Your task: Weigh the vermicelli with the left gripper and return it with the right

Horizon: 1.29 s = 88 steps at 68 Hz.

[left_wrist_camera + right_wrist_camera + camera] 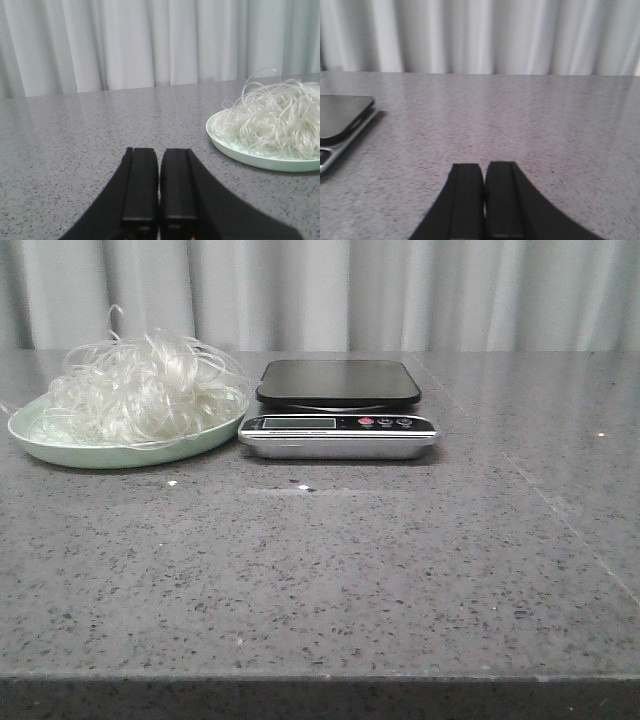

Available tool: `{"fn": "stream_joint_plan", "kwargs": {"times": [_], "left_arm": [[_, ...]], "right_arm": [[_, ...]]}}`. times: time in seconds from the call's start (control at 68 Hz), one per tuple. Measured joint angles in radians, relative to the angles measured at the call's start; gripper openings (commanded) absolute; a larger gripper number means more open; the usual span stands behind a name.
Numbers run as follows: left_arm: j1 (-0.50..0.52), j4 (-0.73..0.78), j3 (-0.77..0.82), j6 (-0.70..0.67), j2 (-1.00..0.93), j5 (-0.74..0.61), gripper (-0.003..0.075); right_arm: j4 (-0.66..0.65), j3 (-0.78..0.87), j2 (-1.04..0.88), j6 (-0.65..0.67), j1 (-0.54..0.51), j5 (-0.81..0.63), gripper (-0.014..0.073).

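Observation:
A heap of translucent white vermicelli [145, 385] lies on a pale green plate [60, 445] at the back left of the table. It also shows in the left wrist view [275, 120], off to one side of my left gripper [159, 150], which is shut and empty, low over bare table. A kitchen scale [338, 405] with a black platform and silver front stands right of the plate, its platform bare. Its edge shows in the right wrist view [342, 120]. My right gripper [484, 165] is shut and empty, apart from the scale. Neither gripper shows in the front view.
The grey speckled table [320, 570] runs to a front edge near the camera. A pale pleated curtain [350, 290] hangs behind the table's far edge. A faint seam line crosses the table on the right.

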Motion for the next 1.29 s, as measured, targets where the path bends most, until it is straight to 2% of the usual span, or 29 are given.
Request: {"fn": "stream_joint_plan", "kwargs": {"times": [0.132, 0.279, 0.794, 1.132, 1.294], "left_arm": [[0.0, 0.0, 0.0, 0.0, 0.0, 0.0, 0.0127], [0.0, 0.0, 0.0, 0.0, 0.0, 0.0, 0.0127], [0.0, 0.0, 0.0, 0.0, 0.0, 0.002, 0.0127], [0.0, 0.0, 0.0, 0.0, 0.0, 0.002, 0.0127], [0.0, 0.0, 0.0, 0.0, 0.0, 0.002, 0.0127]], "right_arm": [[0.015, 0.126, -0.052, 0.0, -0.024, -0.157, 0.0167], [0.02, 0.186, -0.096, 0.0, -0.024, -0.234, 0.0167], [0.022, 0.193, -0.098, -0.002, -0.024, -0.247, 0.0167], [0.024, 0.193, -0.098, -0.002, 0.053, -0.221, 0.0167], [0.024, 0.193, -0.098, -0.002, 0.057, -0.219, 0.0167]]}}
